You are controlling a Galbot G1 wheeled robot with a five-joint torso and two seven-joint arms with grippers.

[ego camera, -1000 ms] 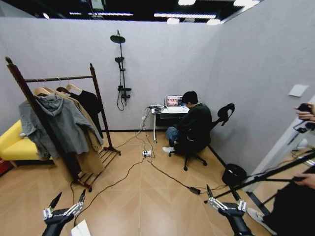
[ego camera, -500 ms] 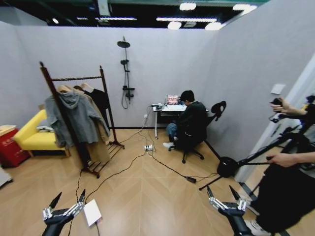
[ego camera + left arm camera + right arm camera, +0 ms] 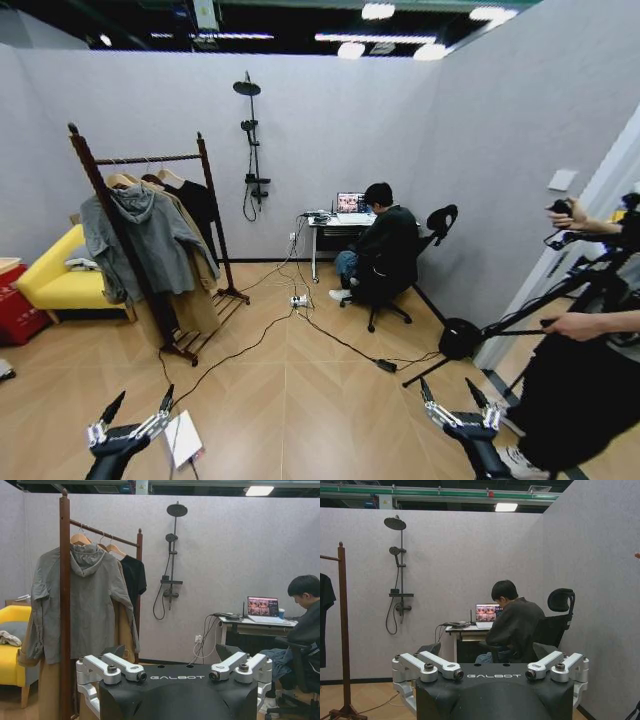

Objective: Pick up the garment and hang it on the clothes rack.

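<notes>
The dark wooden clothes rack stands at the far left of the room, well ahead of both arms. On its rail, at the far end, hangs the black garment on a pale hanger, behind a grey hoodie and a tan coat. The left wrist view shows the rack and the garment too; in the right wrist view a rack post and an edge of the garment appear. My left gripper and right gripper are held low and open, both empty.
Cables run across the wooden floor between me and the rack. A white flat object lies by my left gripper. A yellow sofa sits left, a seated person at a desk ahead, and a tripod at right.
The whole picture has shifted, so the camera has moved: the rack now looks farther off than a second ago. Both grippers stay open in the same pose.
</notes>
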